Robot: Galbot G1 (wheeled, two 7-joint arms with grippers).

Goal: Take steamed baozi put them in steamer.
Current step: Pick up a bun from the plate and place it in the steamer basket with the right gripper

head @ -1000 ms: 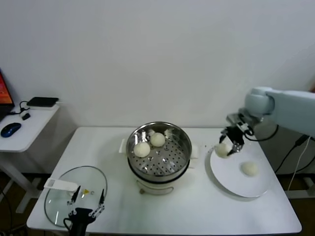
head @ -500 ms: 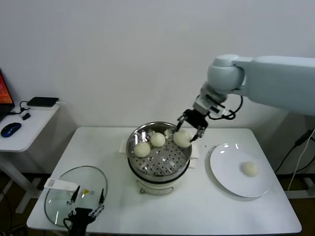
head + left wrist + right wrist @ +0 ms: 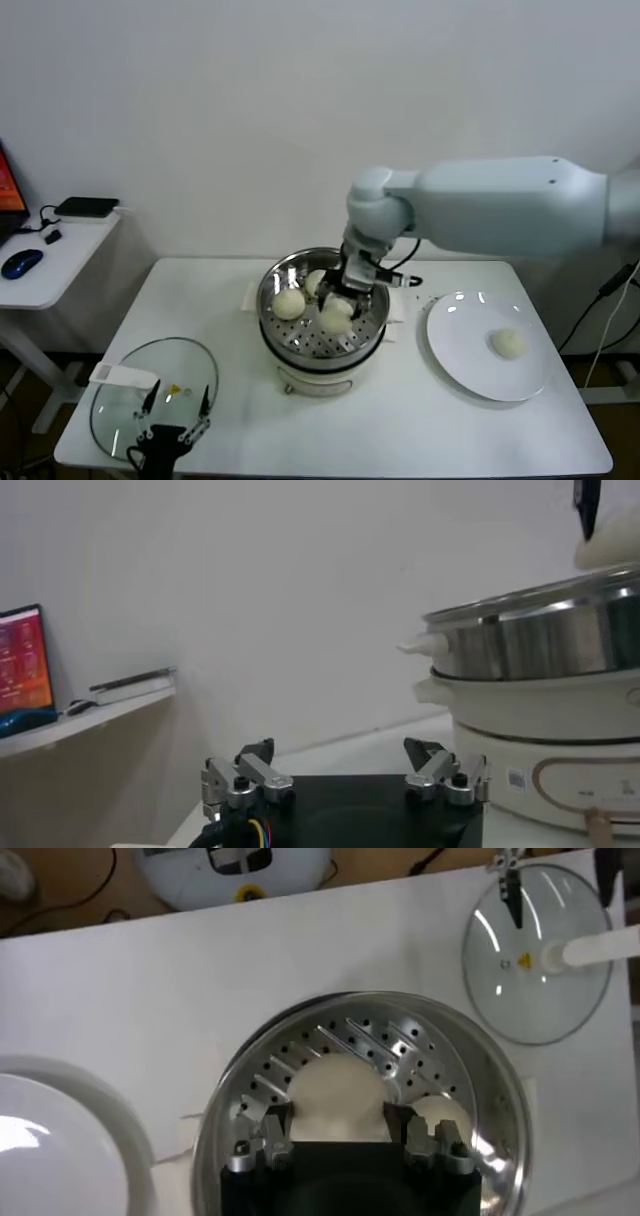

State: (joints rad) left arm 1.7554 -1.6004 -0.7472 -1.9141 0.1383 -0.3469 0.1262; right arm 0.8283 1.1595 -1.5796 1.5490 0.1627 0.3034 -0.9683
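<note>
1. I have the right claw [image 3: 338, 301] above the steamer [image 3: 372, 300], clamped on a baozi [image 3: 338, 1091] — the right wrist view shows the bun filling the gap between the two fingers, well over the perforated floor.
2. To finish this step well, I judge I should lower until the bun rests on the floor, part the fingers only enough to free it, then lift straight up so it does not stick and roll.
3. Two other buns [image 3: 289, 304] sit in the basket, near the held one; I would keep the release spot apart from them and clear of the steel wall.
4. The baozi is round with no clear long axis and no pointing direction that I can make out, so the approach angle matters little.
5. One bun [image 3: 507, 343] is left on the white plate [image 3: 460, 370] on the worktop [image 3: 420, 430], well apart from the steamer.
6. My left claw [image 3: 345, 776] idles, fingers apart, over the glass lid [image 3: 118, 400] at the near-left corner.
</note>
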